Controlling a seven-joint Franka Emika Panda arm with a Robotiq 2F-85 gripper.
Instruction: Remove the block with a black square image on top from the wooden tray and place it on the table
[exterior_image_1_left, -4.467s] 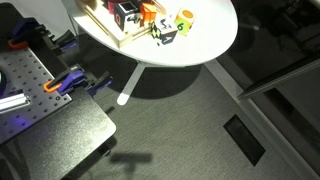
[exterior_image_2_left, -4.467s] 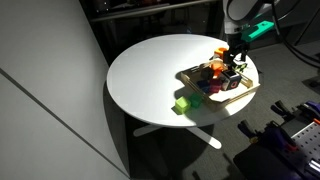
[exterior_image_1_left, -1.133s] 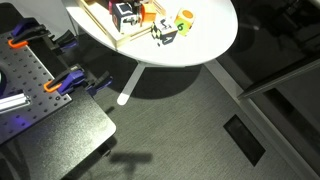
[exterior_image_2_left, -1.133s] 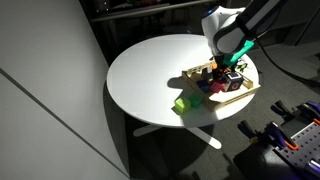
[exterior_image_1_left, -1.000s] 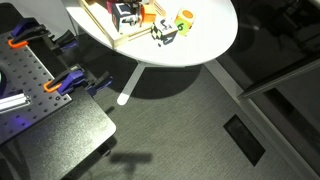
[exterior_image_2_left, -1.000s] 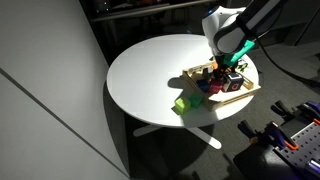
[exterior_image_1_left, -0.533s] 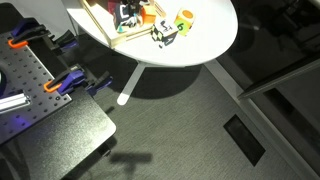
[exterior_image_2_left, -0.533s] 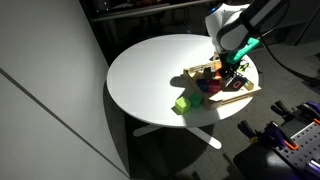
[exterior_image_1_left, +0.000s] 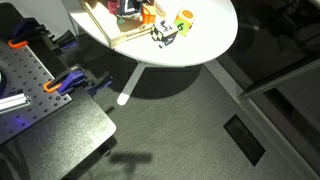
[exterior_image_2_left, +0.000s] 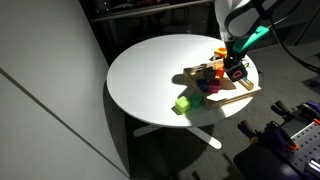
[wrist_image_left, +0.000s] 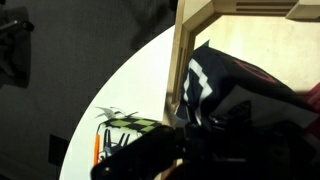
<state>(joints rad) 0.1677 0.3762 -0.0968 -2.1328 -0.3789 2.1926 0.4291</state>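
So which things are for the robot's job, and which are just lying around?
For the job: block with the black square, wooden tray, white table, robot's fingers.
Just lying about: yellow-green cube, orange cube, black-and-white cube, orange clamps, dark workbench.

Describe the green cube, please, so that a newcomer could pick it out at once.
Find the round white table, then the wooden tray near its edge. The green cube sits on the bare tabletop outside the tray, and it is the only bright yellow-green block in sight.
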